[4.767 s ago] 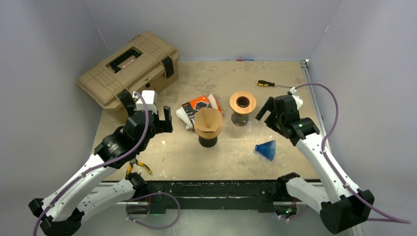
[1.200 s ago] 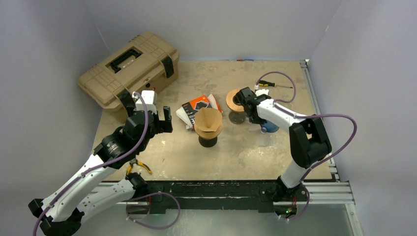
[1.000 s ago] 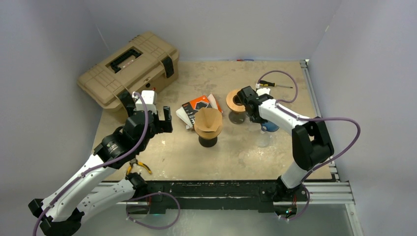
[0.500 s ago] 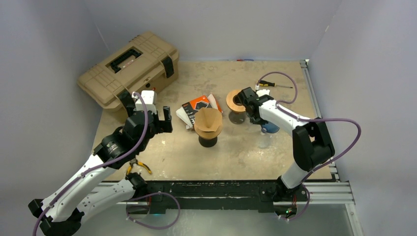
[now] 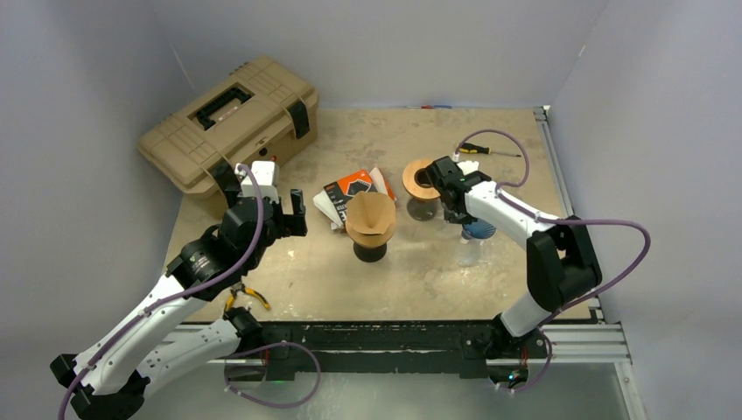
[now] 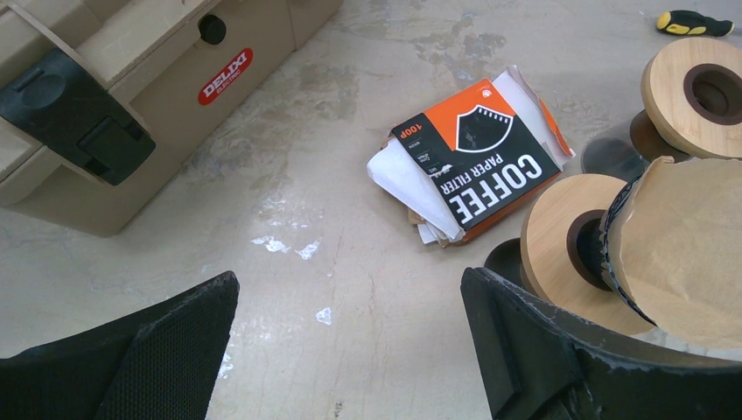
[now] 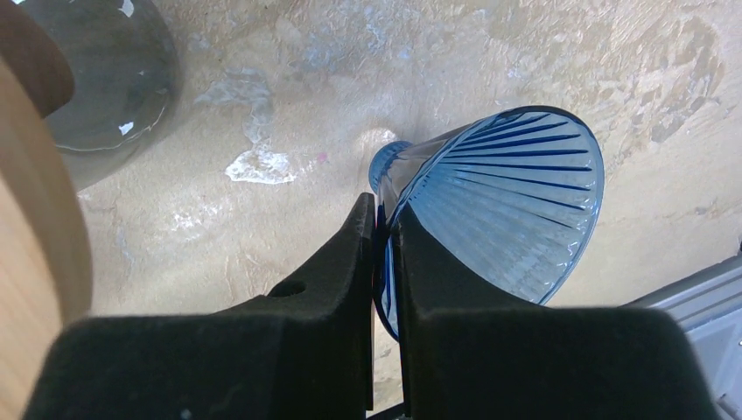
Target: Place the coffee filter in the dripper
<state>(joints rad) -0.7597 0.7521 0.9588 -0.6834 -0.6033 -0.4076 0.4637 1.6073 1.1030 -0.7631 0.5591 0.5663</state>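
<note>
the right gripper [image 7: 382, 219] had brought the blue dripper [image 7: 516, 192] from the near desk [image 5: 420, 280] up beside the wooden stand [image 5: 418, 179], probably readying it for the filter. its jaws pinched the dripper's wall, nearly closed. the coffee filter [image 5: 370, 214] sat on the middle stand, and the left gripper [image 6: 348, 289] hung wide open, empty.

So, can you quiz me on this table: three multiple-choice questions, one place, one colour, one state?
1. The tan toolbox sits: A in the far left corner; B at the near right edge; C dead centre.
2. The dripper pinched by the right end effector is: A red; B blue; C green.
3. The left end effector is: A shut tight; B gripping paper; C open and empty.
Answers: 1 A, it sits upper left in the overhead view; 2 B, the wrist view shows ribbed blue plastic; 3 C, its jaws stand wide with nothing between.
</note>
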